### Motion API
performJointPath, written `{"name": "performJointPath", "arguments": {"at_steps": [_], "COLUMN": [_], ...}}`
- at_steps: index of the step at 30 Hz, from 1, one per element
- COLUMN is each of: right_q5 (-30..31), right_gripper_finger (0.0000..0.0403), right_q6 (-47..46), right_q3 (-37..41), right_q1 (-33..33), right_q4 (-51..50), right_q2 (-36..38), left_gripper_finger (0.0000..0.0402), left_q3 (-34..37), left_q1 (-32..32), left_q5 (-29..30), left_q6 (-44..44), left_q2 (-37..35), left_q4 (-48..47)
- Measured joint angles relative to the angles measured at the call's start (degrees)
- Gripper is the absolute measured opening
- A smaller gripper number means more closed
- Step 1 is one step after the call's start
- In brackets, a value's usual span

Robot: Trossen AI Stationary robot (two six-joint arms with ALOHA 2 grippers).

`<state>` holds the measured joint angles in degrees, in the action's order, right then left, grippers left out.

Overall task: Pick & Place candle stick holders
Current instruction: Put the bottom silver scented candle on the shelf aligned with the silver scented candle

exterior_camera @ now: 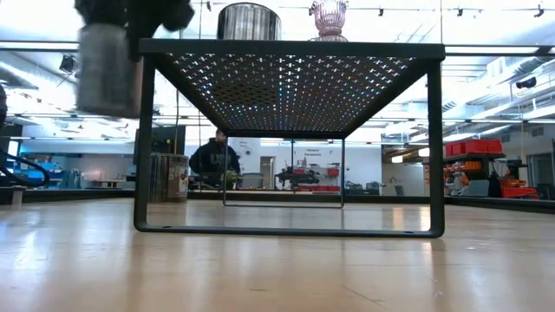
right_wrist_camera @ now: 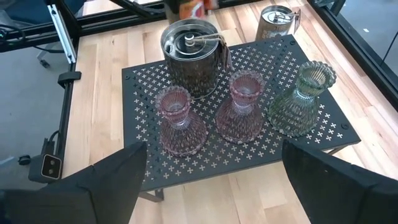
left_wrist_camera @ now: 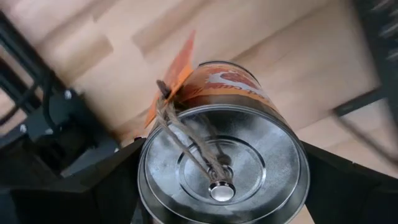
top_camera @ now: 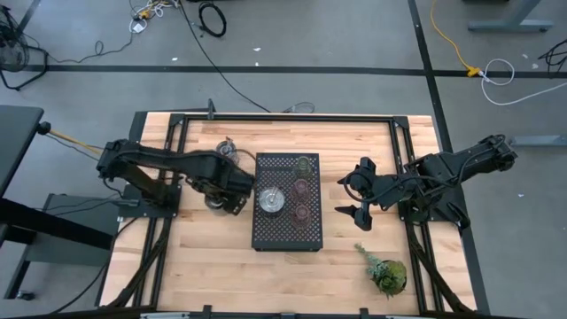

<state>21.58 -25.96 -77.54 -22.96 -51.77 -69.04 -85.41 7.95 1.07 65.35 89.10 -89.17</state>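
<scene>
The left gripper (top_camera: 215, 200), clamped on a silvery metal cup-like candle holder (left_wrist_camera: 221, 168) just left of the black perforated tray (top_camera: 288, 232), should carry it high enough over the tray's edge and lower it slowly, while the right gripper (top_camera: 353, 200) waits with fingers apart.

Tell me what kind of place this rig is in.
Likely a robotics lab or workshop: cables loose on a grey floor, open hall with shelving behind the wooden table, and a person at a far workstation.
</scene>
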Motion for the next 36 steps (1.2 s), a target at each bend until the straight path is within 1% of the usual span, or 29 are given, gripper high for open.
{"name": "performJointPath", "arguments": {"at_steps": [7, 12, 21, 27, 36], "right_q5": [-0.02, -0.04, -0.07, -0.06, -0.06], "right_gripper_finger": [0.0369, 0.0369, 0.0369, 0.0369, 0.0369], "right_q6": [0.0, -0.02, -0.01, 0.11, 0.05], "right_q3": [0.0, 0.0, 0.0, 0.0, 0.02], "right_q1": [0.0, -0.02, -0.02, -0.02, 0.0], "right_q4": [0.39, 1.66, 2.56, 2.59, 3.0], "right_q2": [0.0, 0.0, 0.0, 0.0, -0.02], "left_gripper_finger": [0.0358, 0.0358, 0.0358, 0.0358, 0.0358], "left_q3": [-10.09, -14.22, -14.95, -14.97, -15.76], "left_q1": [-5.03, -9.51, -15.55, -18.05, -20.42], "left_q5": [2.99, 3.66, 3.04, -0.41, -3.18], "left_q6": [-3.87, -6.6, -10.96, -14.74, -16.33], "left_q2": [-0.04, -0.05, 1.22, 3.6, 6.89], "left_q4": [-0.79, -0.87, -0.35, 7.01, 9.01]}}
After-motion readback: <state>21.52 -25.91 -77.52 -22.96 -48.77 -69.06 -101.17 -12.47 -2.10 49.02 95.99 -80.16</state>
